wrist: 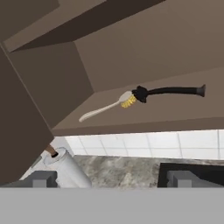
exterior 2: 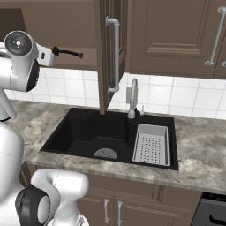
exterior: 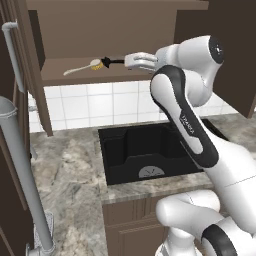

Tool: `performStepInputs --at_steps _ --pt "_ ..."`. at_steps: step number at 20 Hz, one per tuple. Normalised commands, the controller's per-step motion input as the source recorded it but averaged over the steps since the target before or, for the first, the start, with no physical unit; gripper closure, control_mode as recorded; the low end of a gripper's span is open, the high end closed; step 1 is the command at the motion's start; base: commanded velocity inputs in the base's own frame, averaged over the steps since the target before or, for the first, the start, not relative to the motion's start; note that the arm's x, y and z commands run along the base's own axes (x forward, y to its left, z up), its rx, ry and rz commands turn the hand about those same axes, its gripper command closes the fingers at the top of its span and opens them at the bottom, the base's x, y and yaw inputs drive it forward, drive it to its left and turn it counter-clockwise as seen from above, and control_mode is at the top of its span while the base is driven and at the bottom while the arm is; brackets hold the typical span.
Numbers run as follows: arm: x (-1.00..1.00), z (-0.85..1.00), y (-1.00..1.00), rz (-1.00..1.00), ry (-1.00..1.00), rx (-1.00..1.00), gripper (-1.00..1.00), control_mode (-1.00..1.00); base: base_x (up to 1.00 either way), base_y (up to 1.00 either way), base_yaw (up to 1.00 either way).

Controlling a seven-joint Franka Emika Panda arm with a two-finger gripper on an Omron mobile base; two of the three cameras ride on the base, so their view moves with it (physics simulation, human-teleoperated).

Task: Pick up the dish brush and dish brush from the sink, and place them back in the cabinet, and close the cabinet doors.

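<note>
Brown wood is surrounding us on every side: we are facing the open cabinet [exterior: 120, 30], whose lighter shelf is carrying both brushes. The whitish-handled dish brush [exterior: 82, 67] is lying on the shelf with its yellow-orange bristle head pointing toward the black-handled dish brush [exterior: 114, 61], and in the hand view the two heads [wrist: 129, 100] [wrist: 140, 94] are meeting, the pale handle trailing off one way and the black handle [wrist: 175, 91] stretching the other. Both are resting flat near the shelf's front edge.

We are holding our gripper [exterior: 131, 61] up at shelf height, just beside the end of the black handle. Its fingers [wrist: 37, 179] are standing spread wide apart with nothing between them. From the right base view we are seeing the black brush [exterior 2: 68, 53] poking out past our wrist.

Below us the black sink [exterior: 115, 150] is sitting in the marbled grey counter [exterior: 65, 175], its round grey drain [exterior: 151, 172] showing at the bottom. In the right base view a pale perforated tray [exterior 2: 151, 144] is lying in the sink's right part, beside the curved grey faucet [exterior 2: 132, 98]. One cabinet door [exterior 2: 108, 53] is swinging out over the counter, edge toward us, with its silver bar handle [exterior 2: 115, 53] facing right. White tiles [exterior: 100, 102] are lining the wall under the shelf.
</note>
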Motion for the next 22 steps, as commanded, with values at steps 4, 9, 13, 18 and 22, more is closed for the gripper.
performStepInputs --at_steps 4,9,13,18,22 --pt "-0.39 0.00 -0.17 0.00 0.02 0.00 -1.00 -1.00 0.00 0.00 0.00" --pt "-0.37 0.00 -0.11 0.00 0.04 0.00 -1.00 -1.00 0.00 0.00 0.00" --pt "-0.26 0.01 -0.14 0.00 0.03 0.00 -1.00 -1.00 0.00 0.00 0.00" --pt "-0.35 0.00 -0.10 0.00 0.00 0.00 -1.00 -1.00 0.00 0.00 0.00" --pt "-0.37 0.00 -0.09 0.00 0.00 0.00 -1.00 -1.00 0.00 0.00 0.00"
